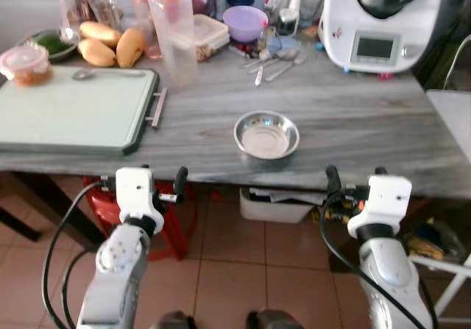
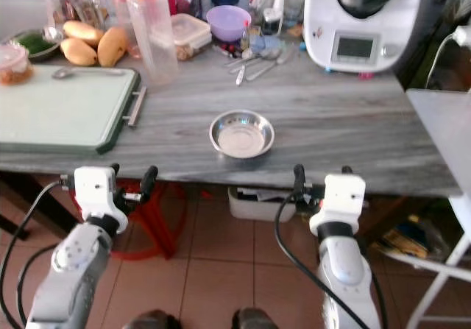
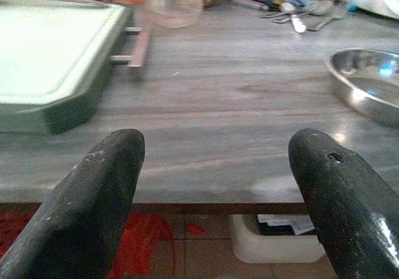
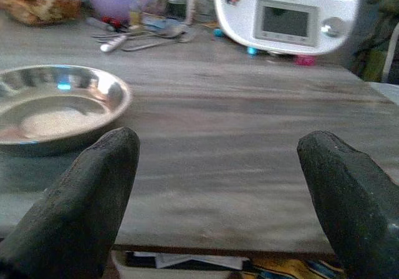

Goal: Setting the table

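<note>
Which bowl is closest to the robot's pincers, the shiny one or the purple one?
The shiny metal bowl. It sits alone near the table's front edge, between the left pincer and right pincer. The purple bowl is far back among the clutter.

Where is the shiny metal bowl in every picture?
Left eye view: metal bowl, center, near table edge.
Right eye view: center.
Left wrist view: right edge.
Right wrist view: left side.
Shared landmark: spoons lying behind the bowl.
</note>
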Available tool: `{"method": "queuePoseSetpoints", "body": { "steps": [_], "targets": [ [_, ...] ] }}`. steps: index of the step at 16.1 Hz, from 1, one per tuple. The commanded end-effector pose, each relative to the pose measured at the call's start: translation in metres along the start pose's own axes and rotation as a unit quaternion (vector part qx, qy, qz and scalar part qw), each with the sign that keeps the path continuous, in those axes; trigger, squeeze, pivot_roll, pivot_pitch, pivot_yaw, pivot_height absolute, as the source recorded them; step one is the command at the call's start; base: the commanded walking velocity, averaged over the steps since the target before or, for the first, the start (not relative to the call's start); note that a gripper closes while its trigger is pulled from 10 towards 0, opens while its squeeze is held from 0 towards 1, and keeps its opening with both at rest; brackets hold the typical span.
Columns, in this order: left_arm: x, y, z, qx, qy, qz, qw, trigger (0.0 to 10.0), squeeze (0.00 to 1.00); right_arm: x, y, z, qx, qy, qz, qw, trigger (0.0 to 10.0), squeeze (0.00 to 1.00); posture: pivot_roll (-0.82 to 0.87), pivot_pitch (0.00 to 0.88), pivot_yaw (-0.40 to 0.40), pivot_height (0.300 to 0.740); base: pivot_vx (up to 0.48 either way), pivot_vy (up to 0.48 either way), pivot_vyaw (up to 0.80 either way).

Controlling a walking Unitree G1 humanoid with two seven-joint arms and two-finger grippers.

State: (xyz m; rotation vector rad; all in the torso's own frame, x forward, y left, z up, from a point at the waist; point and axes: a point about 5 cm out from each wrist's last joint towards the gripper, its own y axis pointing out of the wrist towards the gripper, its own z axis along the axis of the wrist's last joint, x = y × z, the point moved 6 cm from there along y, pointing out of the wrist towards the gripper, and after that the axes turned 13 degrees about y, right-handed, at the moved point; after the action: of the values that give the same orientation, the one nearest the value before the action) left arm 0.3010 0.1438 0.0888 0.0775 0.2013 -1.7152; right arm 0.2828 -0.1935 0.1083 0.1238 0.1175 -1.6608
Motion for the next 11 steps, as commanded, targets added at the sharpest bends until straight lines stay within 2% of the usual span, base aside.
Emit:
{"method": "queuePoseSetpoints", "body": {
  "steps": [1,11],
  "targets": [
    [-0.0026,0.0001,0.0022,0.000,0.002,0.003,1.000,10.0,0.00,-0.0021,0.0001,0.0007,0.000,0.006,0.003,1.000,10.0,0.00,-0.01,0.000,0.014,0.740,-0.244,0.000,0.00],
    [-0.0040,0.0016,0.0025,-0.004,0.000,0.007,1.000,10.0,0.00,-0.0010,0.0045,0.0046,0.006,0.016,0.007,1.000,10.0,0.00,-0.01,0.000,0.014,0.740,-0.294,0.000,0.00]
  ]
}}
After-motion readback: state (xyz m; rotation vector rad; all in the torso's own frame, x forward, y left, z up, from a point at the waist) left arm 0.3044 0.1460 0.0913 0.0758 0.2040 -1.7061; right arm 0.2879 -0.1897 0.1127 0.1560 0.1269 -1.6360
